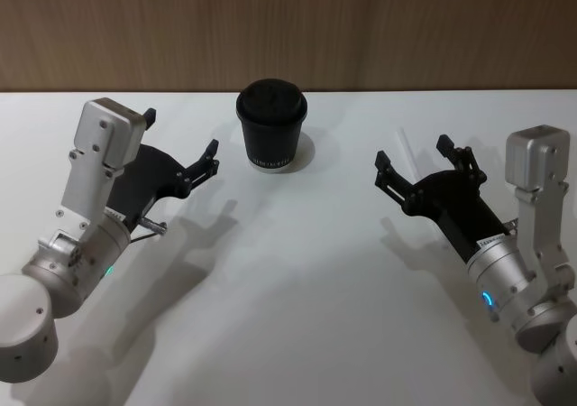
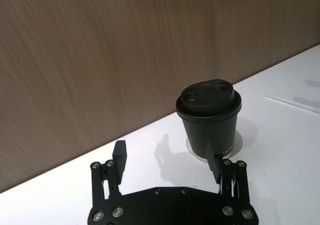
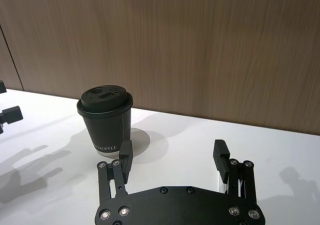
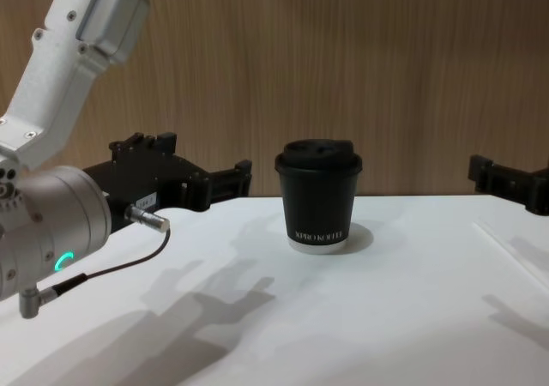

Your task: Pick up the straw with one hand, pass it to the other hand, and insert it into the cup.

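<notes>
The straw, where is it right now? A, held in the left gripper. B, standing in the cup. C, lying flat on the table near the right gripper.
C: the straw lies flat on the table beside the open right gripper, while the cup has nothing stuck in it and the left gripper is open and empty.

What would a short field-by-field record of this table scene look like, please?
cup: upright, lid on, far middle of the table
straw: lying flat on the table, to the cup's right, by the right gripper
left gripper: open, empty, left of the cup
right gripper: open, empty, right of the cup
</notes>
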